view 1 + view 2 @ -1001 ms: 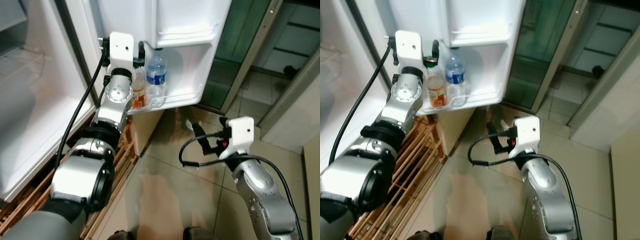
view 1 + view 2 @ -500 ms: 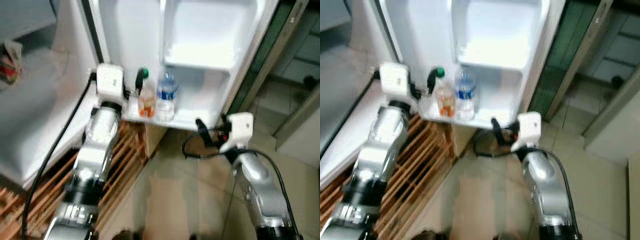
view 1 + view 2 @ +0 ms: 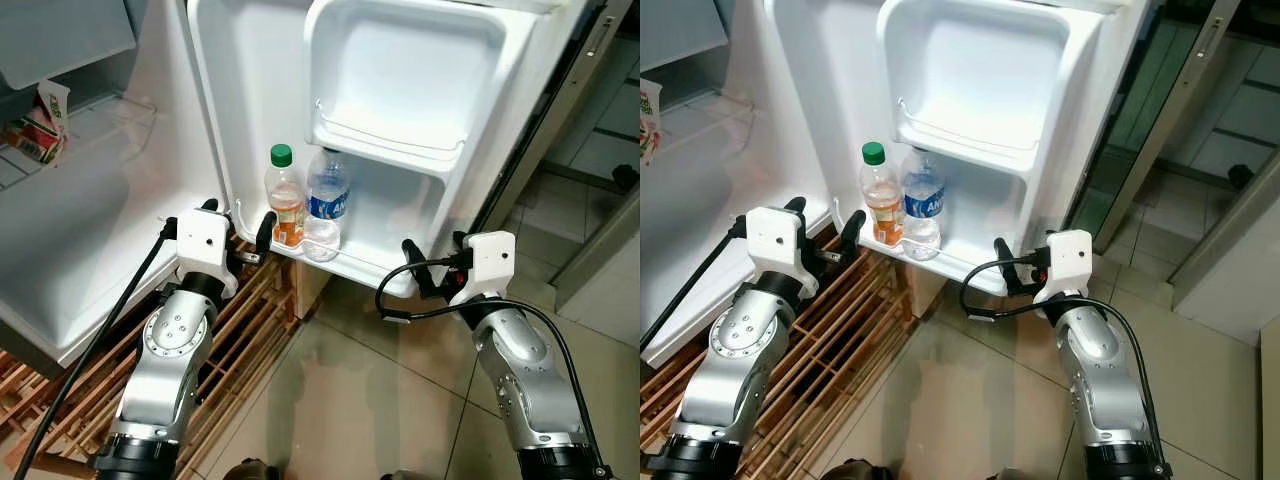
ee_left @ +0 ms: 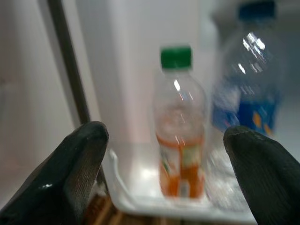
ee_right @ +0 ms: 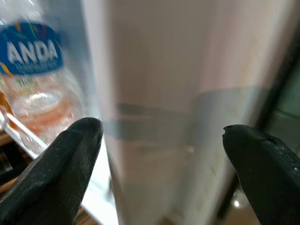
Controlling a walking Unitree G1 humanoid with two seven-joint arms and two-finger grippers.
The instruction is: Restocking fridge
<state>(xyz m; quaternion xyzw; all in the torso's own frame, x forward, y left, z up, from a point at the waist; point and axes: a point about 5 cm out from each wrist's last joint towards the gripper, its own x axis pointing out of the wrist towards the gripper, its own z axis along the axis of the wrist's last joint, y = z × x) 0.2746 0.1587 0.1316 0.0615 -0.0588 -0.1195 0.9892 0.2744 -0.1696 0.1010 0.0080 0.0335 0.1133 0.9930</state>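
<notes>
Green-capped juice bottle (image 3: 285, 207) stands upright in the lowest fridge door shelf (image 3: 372, 268), touching a blue-labelled water bottle (image 3: 326, 204). Just short of it hovers the left gripper (image 3: 237, 232), fingers spread and empty, the bottle lined up between them. Below the shelf's outer edge, the right gripper (image 3: 430, 270) is spread too; its wrist view is blurred by the close door edge.

Two silver jointed arms, white boxy wrist housings, looping black cables, thick matte black rounded fingers (image 4: 79, 176)
</notes>
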